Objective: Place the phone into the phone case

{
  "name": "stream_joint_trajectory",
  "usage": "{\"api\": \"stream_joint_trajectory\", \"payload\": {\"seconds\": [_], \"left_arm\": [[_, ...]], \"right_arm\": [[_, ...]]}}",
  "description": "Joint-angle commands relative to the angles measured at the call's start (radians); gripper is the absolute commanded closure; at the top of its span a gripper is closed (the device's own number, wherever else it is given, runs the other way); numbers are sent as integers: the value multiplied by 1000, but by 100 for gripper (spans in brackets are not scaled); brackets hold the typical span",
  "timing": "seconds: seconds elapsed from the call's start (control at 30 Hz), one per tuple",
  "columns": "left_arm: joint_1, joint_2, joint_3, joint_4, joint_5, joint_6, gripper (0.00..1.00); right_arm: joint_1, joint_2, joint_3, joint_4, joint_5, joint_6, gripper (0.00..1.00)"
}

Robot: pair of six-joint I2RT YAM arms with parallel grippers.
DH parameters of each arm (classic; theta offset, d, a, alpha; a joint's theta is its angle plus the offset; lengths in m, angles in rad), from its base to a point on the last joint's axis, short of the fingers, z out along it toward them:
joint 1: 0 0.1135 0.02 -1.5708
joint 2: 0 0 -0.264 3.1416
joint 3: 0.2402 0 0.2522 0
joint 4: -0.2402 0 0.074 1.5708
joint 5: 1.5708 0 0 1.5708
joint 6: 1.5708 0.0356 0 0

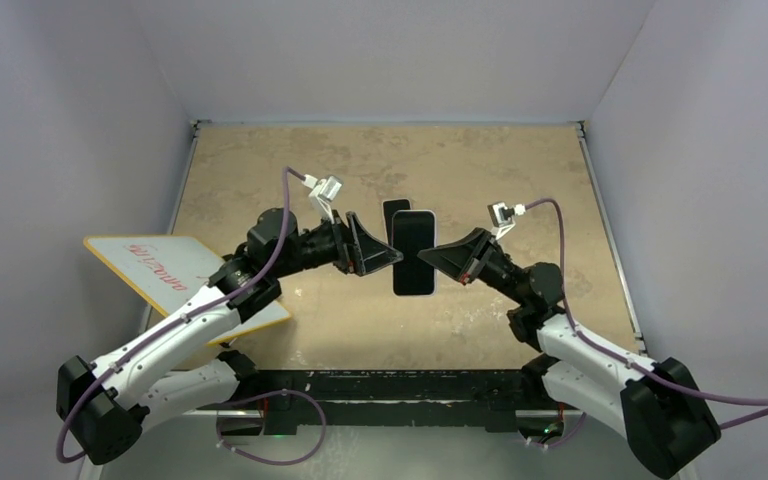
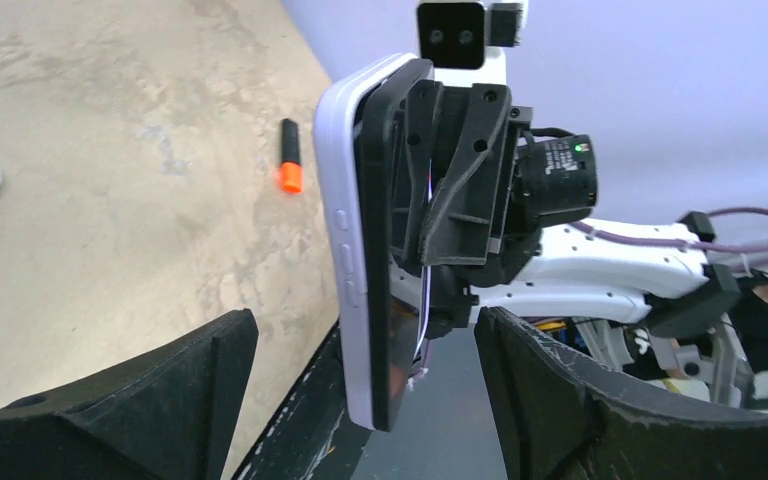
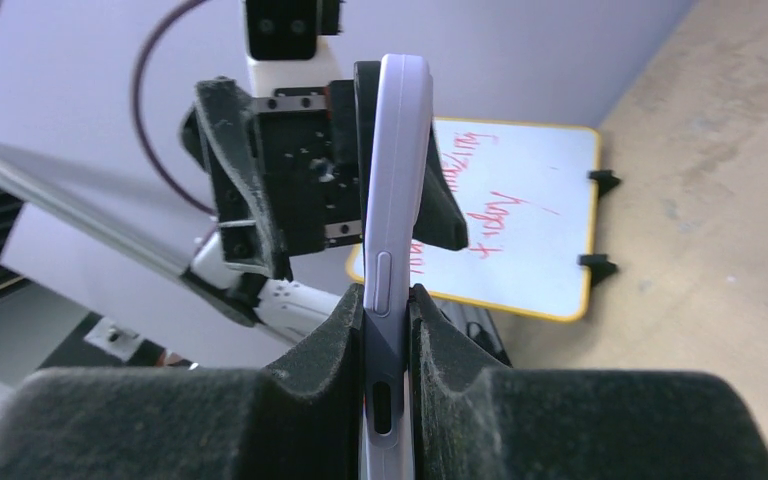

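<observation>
Right wrist view: right gripper (image 3: 385, 300) pinches the case (image 3: 397, 150) edge; left gripper (image 2: 360, 330) stands spread. Phone (image 2: 378, 300) looks seated, perhaps not fully; next, press it home.

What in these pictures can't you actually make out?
Whether the phone sits fully in the case: both wrist views show it edge-on, and the right gripper covers one end.
Dark slab on the table, top view: half hidden behind the phone.
Whiteboard writing, right wrist view: blurred, partly behind the case.
</observation>
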State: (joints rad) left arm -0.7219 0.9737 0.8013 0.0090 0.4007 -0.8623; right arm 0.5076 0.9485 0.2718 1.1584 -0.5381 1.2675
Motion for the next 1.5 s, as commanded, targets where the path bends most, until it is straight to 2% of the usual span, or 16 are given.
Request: {"api": "stream_joint_trajectory", "payload": {"seconds": [0.0,0.17,0.27,0.43,0.5,0.57,0.7,0.77,0.83,0.93,1.03,1.07,1.13,1.37,1.43,1.47], "left_arm": [[3,-14,-48,228,122,-54,17],[4,20,-94,415,214,-134,23],[4,40,-101,449,238,-142,33],[4,57,-118,488,255,-158,71],[4,65,-123,483,255,-159,86],[3,74,-118,454,254,-144,100],[4,93,-65,293,230,-64,100],[4,87,-57,258,215,-44,100],[3,80,-55,241,203,-38,100],[3,70,-50,229,215,-40,99],[3,61,-58,241,237,-47,68],[4,59,-65,255,249,-48,52],[3,56,-77,260,260,-42,41],[3,79,-108,316,276,-57,40],[4,85,-129,362,284,-81,46],[4,89,-136,377,288,-87,54]], "right_arm": [[-2,4,0,349,5,152,100],[-2,36,-8,473,25,218,100],[-2,53,-13,501,36,229,100],[-1,66,-23,512,42,235,100],[-1,68,-26,506,41,224,92],[-1,68,-28,483,43,212,78],[-1,69,-14,420,37,190,54],[-1,70,-3,390,32,177,48],[-1,71,4,373,33,169,56],[-1,69,-1,368,41,163,90],[-1,64,-15,388,86,182,94],[-1,66,-12,392,93,190,94],[-2,74,-6,416,97,211,95],[-2,108,-5,503,107,252,95],[-1,112,-8,505,114,251,93],[-1,114,-13,507,117,248,92]]}}
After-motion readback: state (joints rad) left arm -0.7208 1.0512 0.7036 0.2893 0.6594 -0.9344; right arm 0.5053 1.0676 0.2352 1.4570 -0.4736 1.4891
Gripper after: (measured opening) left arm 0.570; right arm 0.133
